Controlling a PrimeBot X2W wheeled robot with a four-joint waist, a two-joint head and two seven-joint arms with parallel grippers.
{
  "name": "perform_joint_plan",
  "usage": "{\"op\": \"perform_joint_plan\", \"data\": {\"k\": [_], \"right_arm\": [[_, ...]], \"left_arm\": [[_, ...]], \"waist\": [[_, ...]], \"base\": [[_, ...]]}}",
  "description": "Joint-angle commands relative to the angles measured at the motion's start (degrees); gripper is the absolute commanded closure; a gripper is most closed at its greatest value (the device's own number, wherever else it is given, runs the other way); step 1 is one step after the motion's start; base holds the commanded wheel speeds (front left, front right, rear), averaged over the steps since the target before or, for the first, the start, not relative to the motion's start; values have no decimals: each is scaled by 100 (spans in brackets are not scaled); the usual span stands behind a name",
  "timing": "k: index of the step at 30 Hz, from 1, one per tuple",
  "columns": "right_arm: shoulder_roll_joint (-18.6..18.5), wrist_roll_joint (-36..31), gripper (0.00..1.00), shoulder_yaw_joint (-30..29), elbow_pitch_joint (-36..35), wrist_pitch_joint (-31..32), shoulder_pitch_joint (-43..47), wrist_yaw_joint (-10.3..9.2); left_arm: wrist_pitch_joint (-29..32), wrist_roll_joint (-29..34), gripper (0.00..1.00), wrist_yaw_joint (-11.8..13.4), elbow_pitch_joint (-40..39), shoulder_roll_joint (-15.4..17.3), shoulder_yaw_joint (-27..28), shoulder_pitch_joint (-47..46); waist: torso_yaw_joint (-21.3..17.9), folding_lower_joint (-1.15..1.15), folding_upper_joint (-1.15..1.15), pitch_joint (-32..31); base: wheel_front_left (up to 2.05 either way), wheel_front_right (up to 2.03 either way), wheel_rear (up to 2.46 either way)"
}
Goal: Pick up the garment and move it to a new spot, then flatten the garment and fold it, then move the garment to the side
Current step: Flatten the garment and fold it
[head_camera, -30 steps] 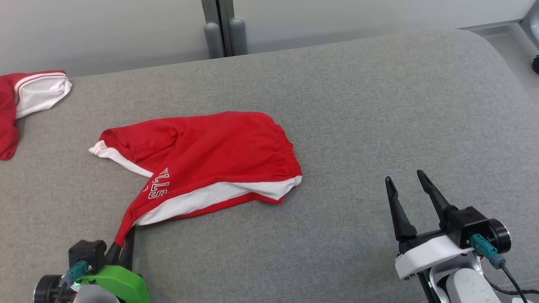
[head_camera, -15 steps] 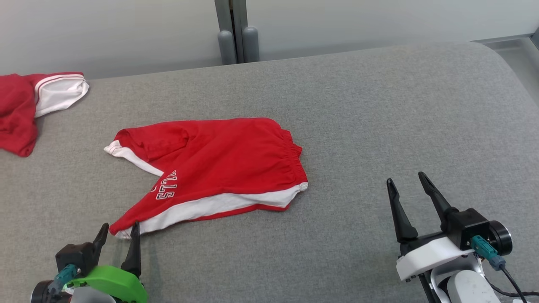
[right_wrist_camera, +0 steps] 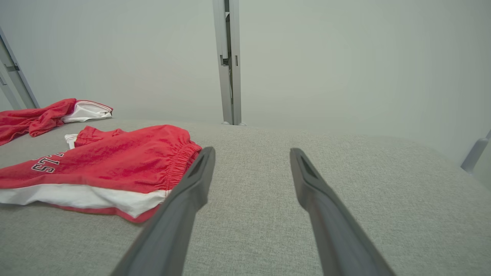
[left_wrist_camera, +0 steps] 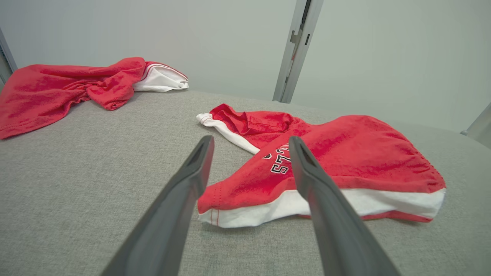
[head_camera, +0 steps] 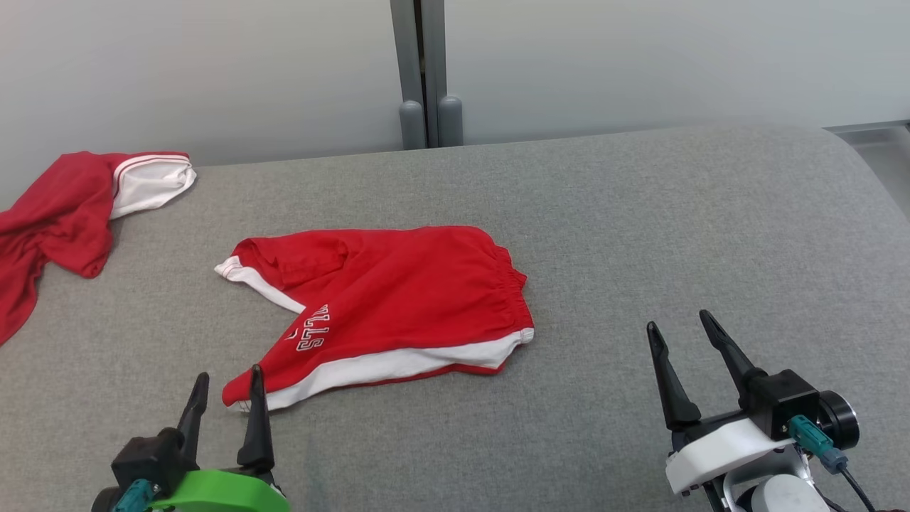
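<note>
The garment (head_camera: pixel 398 299) is a pair of red shorts with white trim and white lettering, lying crumpled and partly folded over on the grey padded surface (head_camera: pixel 640 235). It also lies ahead in the left wrist view (left_wrist_camera: pixel 337 161) and at the left of the right wrist view (right_wrist_camera: pixel 115 161). My left gripper (head_camera: pixel 227 378) stands open just short of the shorts' near left corner, with nothing between its fingers (left_wrist_camera: pixel 191 180). Well to the right of the shorts, my right gripper (head_camera: pixel 675 327) is open and empty over bare surface.
A second red and white garment (head_camera: pixel 78 206) lies bunched at the far left edge of the surface, also seen in the left wrist view (left_wrist_camera: pixel 76 84). A pale wall with a grey upright post (head_camera: pixel 425 71) runs behind. Bare surface spreads to the right.
My left gripper has opened and let go of the shorts' corner, which dropped onto the surface, and it has drawn back. The head camera tilted up, shifting the scene downward.
</note>
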Motion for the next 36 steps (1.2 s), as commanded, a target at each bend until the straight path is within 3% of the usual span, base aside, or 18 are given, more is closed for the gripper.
{"op": "perform_joint_plan", "data": {"k": [1,10,36], "right_arm": [[-21,32,0,10,-17,-6,90,-6],[-21,116,0,93,34,-6,193,-6],[-21,105,0,75,177,-5,16,-6]], "left_arm": [[-3,106,0,-42,-51,-79,44,141],[-3,386,0,-184,-201,-441,330,504],[-4,345,0,-271,-142,-505,355,583]], "waist": [[35,0,0,-96],[31,0,0,-260],[73,0,0,-190]], "base": [[0,0,0],[0,0,0],[0,0,0]]}}
